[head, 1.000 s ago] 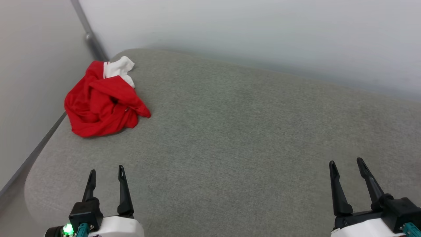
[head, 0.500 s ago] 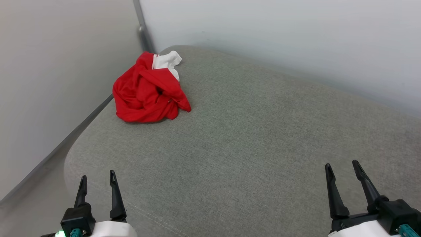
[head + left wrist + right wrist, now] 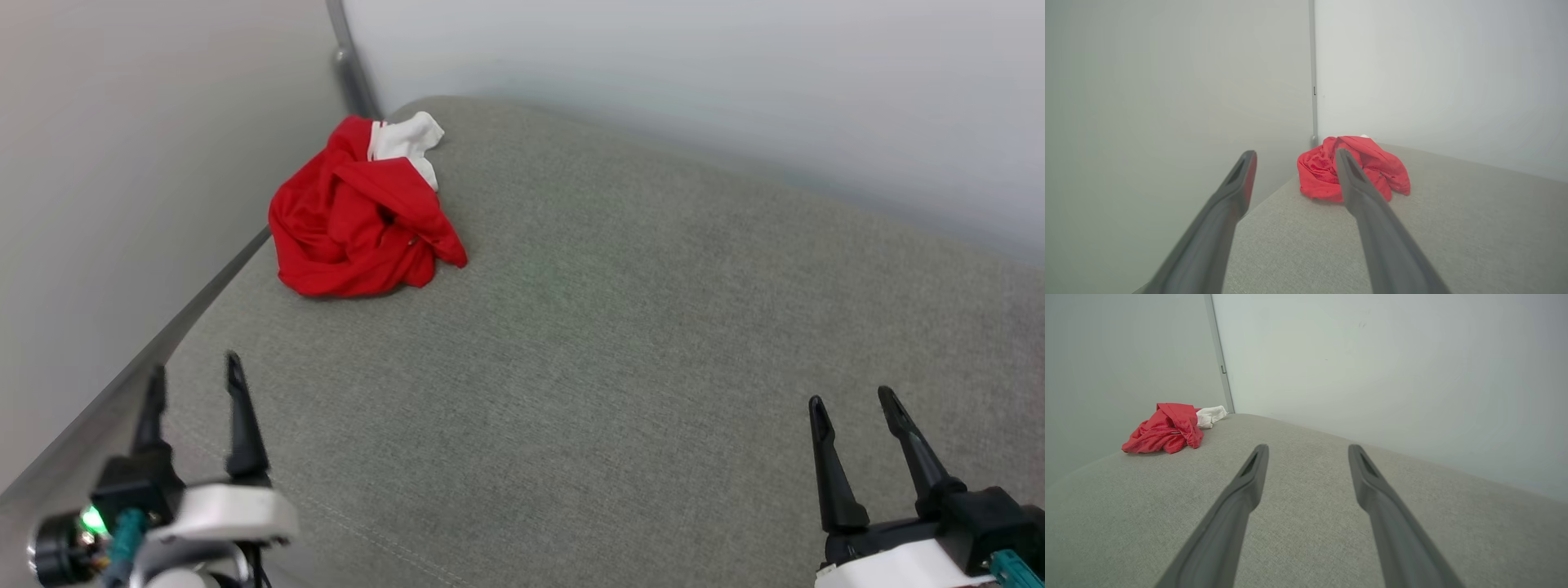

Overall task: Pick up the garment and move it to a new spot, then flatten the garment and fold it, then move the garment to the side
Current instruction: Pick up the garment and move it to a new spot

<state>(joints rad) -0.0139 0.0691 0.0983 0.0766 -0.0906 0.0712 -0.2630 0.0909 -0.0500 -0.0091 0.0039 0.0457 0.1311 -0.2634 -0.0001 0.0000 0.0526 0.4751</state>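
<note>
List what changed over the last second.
The head view swung, so the whole scene slid across it. Beyond that, the left gripper advanced up the view toward the garment, drifting left, open and empty. Nothing was grasped or released. The right gripper stayed open at lower right, and the garment stayed crumpled at the far left corner of the cushion.
</note>
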